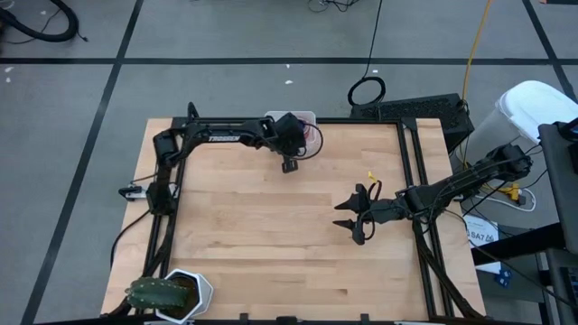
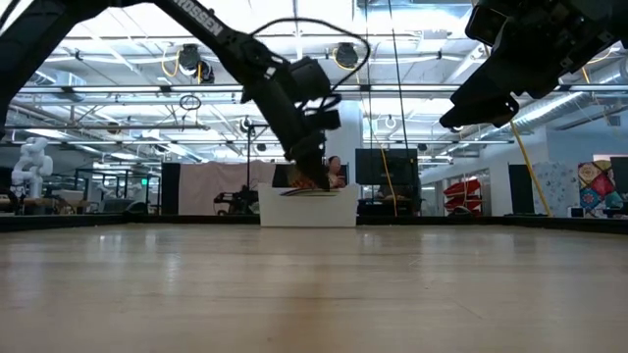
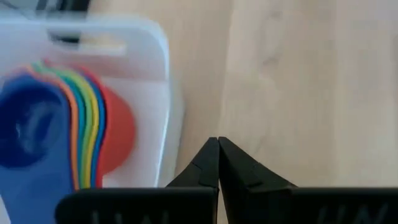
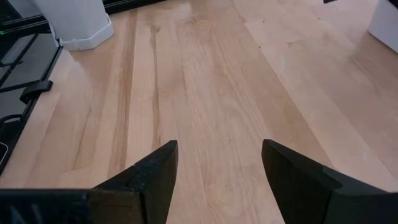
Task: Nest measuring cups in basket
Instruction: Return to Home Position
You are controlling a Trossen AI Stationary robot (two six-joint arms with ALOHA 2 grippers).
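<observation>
The white basket [image 3: 149, 74] stands at the table's far edge, also seen in the high view [image 1: 307, 119] and the low view [image 2: 307, 208]. The measuring cups [image 3: 68, 130] lie nested inside it: a blue one on top, with orange, yellow, green and red rims showing beneath. My left gripper [image 3: 217, 144] is shut and empty. It hovers just beside the basket, toward the table's near side [image 1: 289, 165]. My right gripper [image 4: 217, 162] is open and empty, raised over the table's right middle [image 1: 354, 218].
A white hexagonal pot with a green plant [image 1: 172, 293] stands at the table's near left corner and also shows in the right wrist view [image 4: 78, 22]. Black frame rails [image 1: 420, 171] run along the table's sides. Bare wood [image 1: 262, 226] lies between the two arms.
</observation>
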